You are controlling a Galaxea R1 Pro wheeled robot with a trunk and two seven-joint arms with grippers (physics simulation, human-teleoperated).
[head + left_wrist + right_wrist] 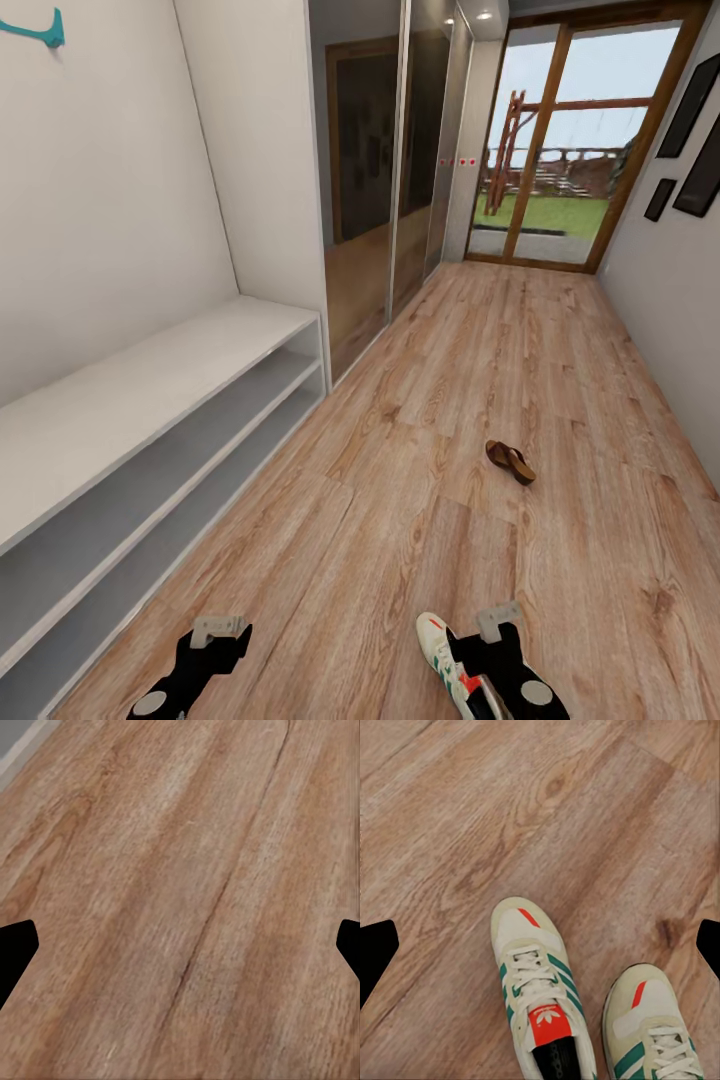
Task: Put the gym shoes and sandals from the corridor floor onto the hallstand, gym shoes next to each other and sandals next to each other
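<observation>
Both gym shoes [536, 982] lay side by side on the corridor floor [560, 380], under the right tool [540, 945], which hung released above them. The left tool [180, 945] was released too. Next, I judged, a descent onto one shoe; the hallstand [130, 400] stood empty.

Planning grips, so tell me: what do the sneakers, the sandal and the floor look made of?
Sneakers: cream fabric or suede-like uppers, matte, with woven white laces. Sandal: dark brown, leather-look, too small to be sure. Floor: wood-grain planks, with visible knots and seams.
</observation>
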